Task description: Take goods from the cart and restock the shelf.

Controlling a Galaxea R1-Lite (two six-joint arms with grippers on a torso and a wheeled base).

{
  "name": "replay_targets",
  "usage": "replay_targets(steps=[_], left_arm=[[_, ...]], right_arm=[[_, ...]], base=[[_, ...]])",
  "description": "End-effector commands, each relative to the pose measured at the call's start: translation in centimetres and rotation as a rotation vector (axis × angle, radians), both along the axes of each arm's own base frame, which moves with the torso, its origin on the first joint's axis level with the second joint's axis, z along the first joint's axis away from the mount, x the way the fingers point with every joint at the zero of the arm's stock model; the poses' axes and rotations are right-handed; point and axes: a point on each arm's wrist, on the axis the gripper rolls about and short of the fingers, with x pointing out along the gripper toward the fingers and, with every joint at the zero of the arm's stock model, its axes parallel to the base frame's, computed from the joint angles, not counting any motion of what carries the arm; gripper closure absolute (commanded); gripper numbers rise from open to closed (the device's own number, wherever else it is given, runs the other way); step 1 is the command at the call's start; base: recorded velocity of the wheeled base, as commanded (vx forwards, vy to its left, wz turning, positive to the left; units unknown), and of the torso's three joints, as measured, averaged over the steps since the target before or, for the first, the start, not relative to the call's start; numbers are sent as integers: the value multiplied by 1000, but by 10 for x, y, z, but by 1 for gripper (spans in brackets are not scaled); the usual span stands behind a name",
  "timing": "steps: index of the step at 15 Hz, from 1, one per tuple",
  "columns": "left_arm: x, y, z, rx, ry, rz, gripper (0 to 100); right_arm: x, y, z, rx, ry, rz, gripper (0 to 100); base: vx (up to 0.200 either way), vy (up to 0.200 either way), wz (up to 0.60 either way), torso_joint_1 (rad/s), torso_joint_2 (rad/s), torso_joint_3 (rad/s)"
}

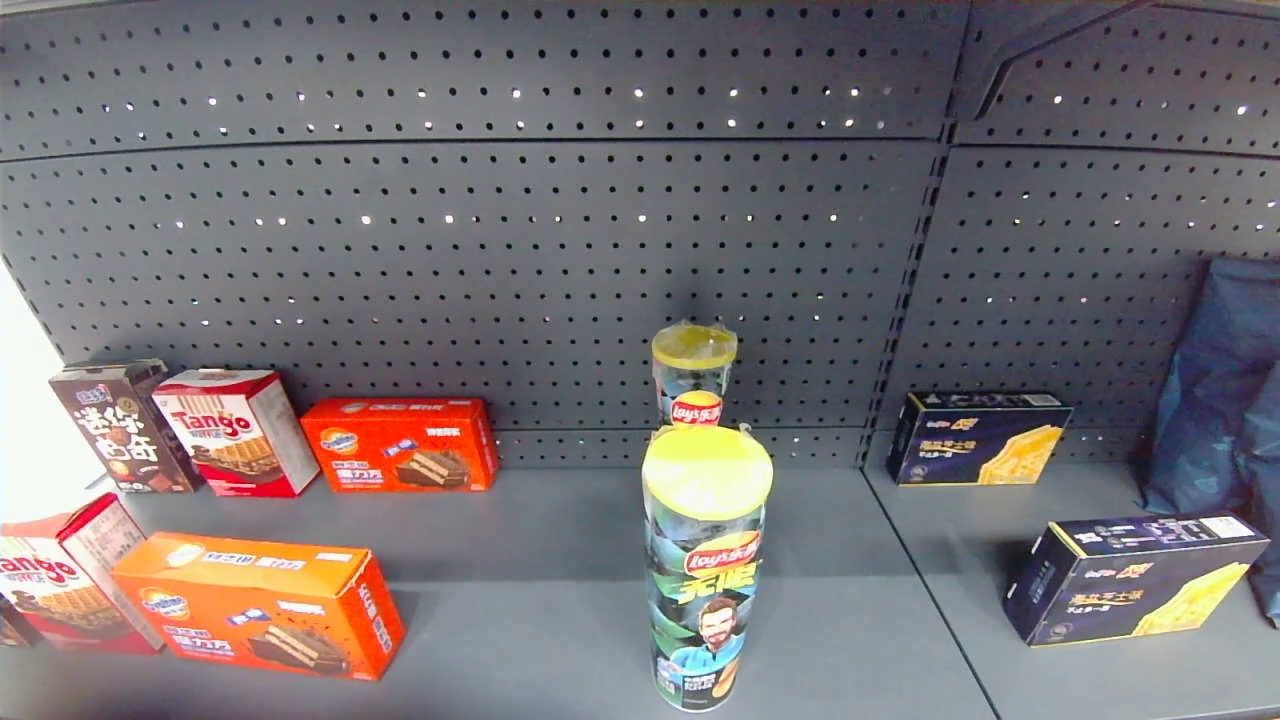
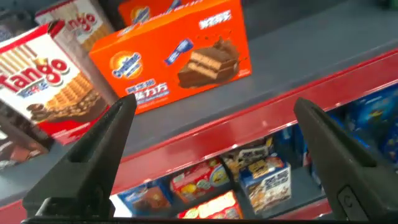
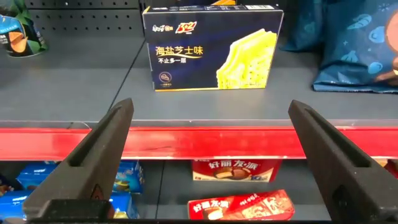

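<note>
Jaws of the left gripper point(image 2: 214, 106) stood wide and empty, just before the front edge of the grey shelf point(image 1: 560, 540), facing an orange box point(image 2: 180, 56) at the front left corner. Right gripper point(image 3: 210, 104) was also wide open, holding nothing, before the front edge opposite a navy box point(image 3: 211, 46). One tall chip can point(image 1: 705, 570) stood near the middle of the front edge, with a second can point(image 1: 693, 380) behind it.

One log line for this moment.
left gripper open, empty, facing orange box | right gripper open, empty, facing dark blue box | front chip can upright on shelf
</note>
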Motion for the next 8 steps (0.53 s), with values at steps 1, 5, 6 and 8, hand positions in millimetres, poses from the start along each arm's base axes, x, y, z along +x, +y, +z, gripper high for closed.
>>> replay_targets(steps=[1, 5, 6, 8], left_arm=[[-3, 3, -1, -26, -39, -39, 0], [-5, -13, -4, -105, -20, -287, 0], [-3, -14, -3, -111, 3, -284, 0], [2, -9, -3, -94, -3, 33, 0]], right_arm=[[0, 0, 0, 0, 0, -1, 0], [0, 0, 0, 0, 0, -1, 0], [0, 0, 0, 0, 0, 1, 0], [0, 0, 0, 0, 0, 1, 0]], base=[[0, 0, 0, 0, 0, 0], [0, 0, 0, 0, 0, 0], [0, 0, 0, 0, 0, 0], [0, 0, 0, 0, 0, 0]])
